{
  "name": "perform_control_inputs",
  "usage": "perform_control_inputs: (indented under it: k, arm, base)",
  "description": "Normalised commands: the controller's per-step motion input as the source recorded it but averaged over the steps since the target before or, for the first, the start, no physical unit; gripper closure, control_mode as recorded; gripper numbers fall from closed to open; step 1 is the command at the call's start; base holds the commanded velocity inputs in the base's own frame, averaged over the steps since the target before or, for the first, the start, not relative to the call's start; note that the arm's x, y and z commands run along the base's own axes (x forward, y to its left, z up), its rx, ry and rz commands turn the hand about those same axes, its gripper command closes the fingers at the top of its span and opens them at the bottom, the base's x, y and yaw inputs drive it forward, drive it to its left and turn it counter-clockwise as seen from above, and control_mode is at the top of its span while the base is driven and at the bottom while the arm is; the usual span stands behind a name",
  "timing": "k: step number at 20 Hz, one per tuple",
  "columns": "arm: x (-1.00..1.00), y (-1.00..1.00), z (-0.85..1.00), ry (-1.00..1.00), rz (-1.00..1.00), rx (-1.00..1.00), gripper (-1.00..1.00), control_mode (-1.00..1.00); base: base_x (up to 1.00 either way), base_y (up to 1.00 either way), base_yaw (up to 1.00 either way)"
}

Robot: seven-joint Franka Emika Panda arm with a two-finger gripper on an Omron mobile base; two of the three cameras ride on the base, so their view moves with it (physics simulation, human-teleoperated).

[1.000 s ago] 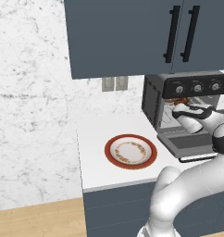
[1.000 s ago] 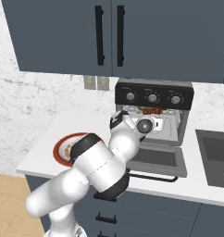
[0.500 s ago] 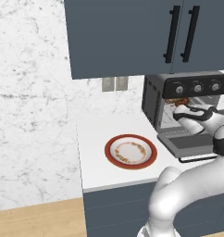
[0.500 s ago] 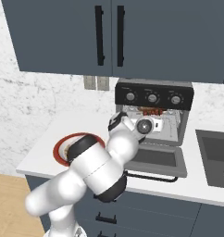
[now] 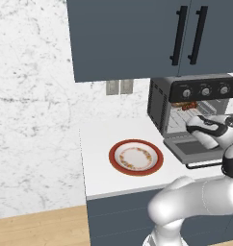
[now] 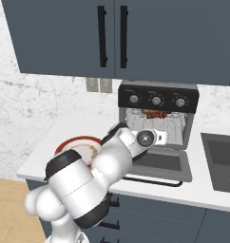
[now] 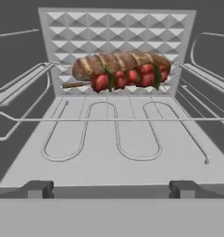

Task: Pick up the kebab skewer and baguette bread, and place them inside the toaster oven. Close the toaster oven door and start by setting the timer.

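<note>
The toaster oven stands open on the counter, and its door lies folded down flat in front. On the wire rack at the back lies the baguette bread. The kebab skewer rests right against the bread's front, with red and green chunks on a thin stick. My gripper is open and holds nothing, hovering over the lowered door at the oven mouth, well short of the food. Seen from the right base, the gripper points into the cavity.
A red-rimmed plate sits on the white counter left of the oven. Three silver knobs line the oven's top panel. A sink lies to the right. Dark cabinets hang overhead.
The hand has drawn back and down a little from the oven cavity, with its fingers still wide apart. The bread and skewer stay on the rack.
</note>
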Motion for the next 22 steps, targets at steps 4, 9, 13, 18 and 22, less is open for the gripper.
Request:
perform_control_inputs:
  k: [4,9,13,18,22]
  arm:
    - [-0.44,-0.03,0.00,0.08,0.00,0.00,-1.00,-1.00]
    - [-0.40,-0.08,0.00,0.05,0.00,0.00,-1.00,-1.00]
    - [-0.64,-0.32,0.00,0.00,0.00,0.00,-1.00,-1.00]
    - [-0.80,-0.45,0.00,0.00,0.00,0.00,-1.00,-1.00]
    - [-0.74,-0.40,-0.03,0.00,0.00,0.00,-1.00,-1.00]
  base:
    - [0.00,0.00,0.00]
    - [0.00,0.00,0.00]
    - [0.00,0.00,0.00]
    - [0.00,0.00,0.00]
    - [0.00,0.00,0.00]
